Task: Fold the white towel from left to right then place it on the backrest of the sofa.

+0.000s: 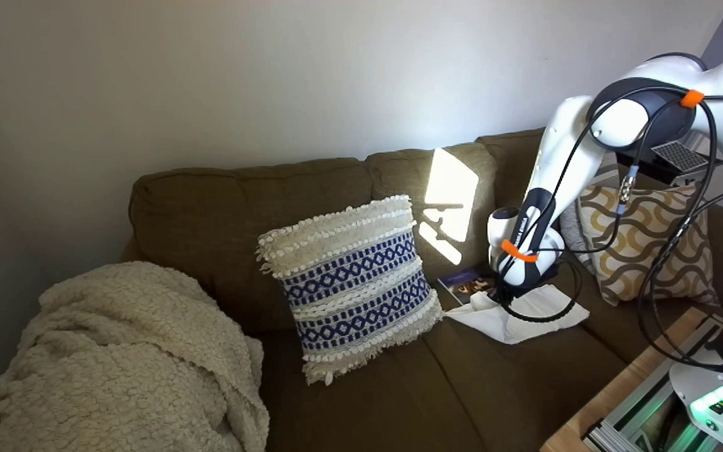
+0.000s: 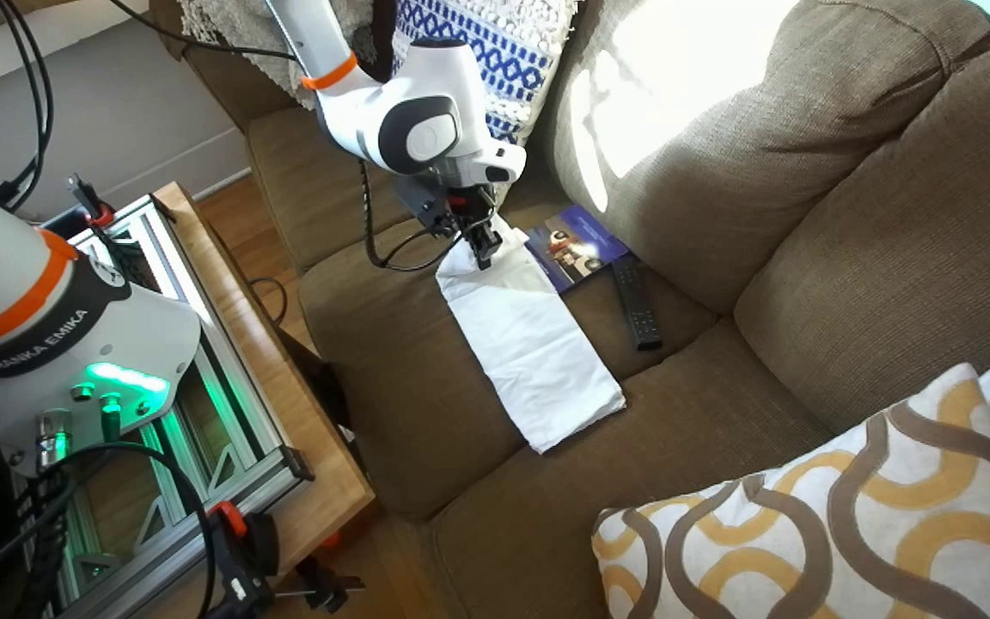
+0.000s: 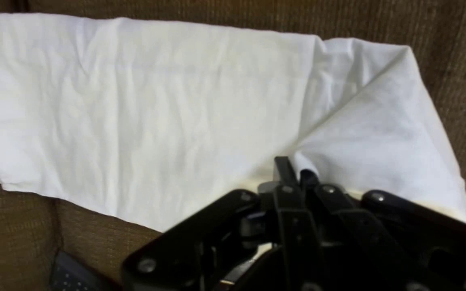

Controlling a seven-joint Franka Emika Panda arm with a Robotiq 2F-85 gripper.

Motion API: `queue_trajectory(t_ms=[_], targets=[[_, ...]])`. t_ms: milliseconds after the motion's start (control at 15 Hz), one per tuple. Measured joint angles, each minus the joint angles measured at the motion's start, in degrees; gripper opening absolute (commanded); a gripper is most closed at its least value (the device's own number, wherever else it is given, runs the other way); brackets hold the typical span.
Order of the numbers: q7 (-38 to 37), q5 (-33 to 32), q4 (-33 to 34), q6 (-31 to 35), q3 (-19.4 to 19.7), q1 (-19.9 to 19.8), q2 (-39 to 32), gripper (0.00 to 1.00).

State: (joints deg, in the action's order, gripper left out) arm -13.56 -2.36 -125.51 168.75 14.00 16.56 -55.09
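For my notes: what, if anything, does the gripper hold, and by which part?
The gripper likely pinches the white towel by the edge of its folded flap.

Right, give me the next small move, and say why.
Probably move the gripper, pinching the white towel, toward the towel's end nearer the yellow-patterned pillow. In the wrist view its jaws look closed on cloth, and only a short flap is turned over, leaving most of the towel uncovered.
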Motion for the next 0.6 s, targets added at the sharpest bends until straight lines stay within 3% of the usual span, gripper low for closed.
queue_trajectory(t_ms=[333, 600], targets=[[-0.04, 0.0, -5.34, 1.1, 3.56, -0.12, 2.06, 0.05], [-0.06, 0.0, -6.05, 1.15, 3.83, -0.15, 2.34, 0.01]])
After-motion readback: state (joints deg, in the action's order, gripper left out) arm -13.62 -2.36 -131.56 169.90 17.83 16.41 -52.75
